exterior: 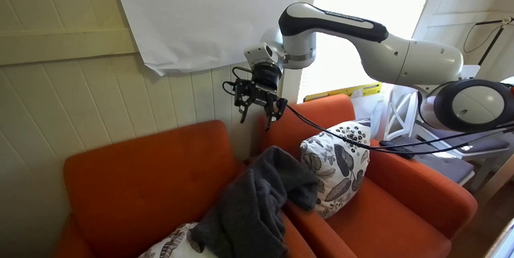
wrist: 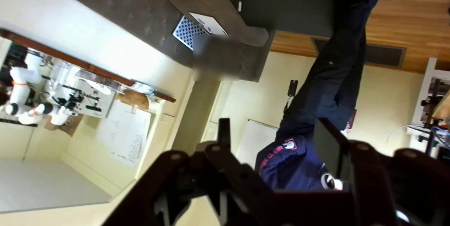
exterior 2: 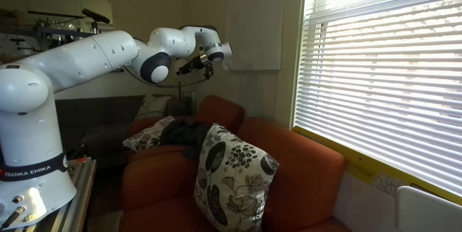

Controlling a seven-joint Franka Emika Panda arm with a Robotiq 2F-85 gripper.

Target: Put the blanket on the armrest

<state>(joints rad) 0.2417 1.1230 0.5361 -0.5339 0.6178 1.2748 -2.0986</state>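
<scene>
Pincer (exterior: 255, 124) (black, two-fingered) spread, empty, above crumpled dark-grey fabric blanket (exterior: 249, 206); folds likely sit high because orange padded armrest (exterior: 320, 232) props them.

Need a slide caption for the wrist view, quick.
Open, empty claw in the foreground; beyond it, a person in navy clothes, a tufted sofa and wooden floor.

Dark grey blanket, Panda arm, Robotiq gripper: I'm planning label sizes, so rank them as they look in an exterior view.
In an exterior view, largest first:
1. Panda arm, cut off by the right edge
2. Dark grey blanket, cut off at the bottom
3. Robotiq gripper
</scene>
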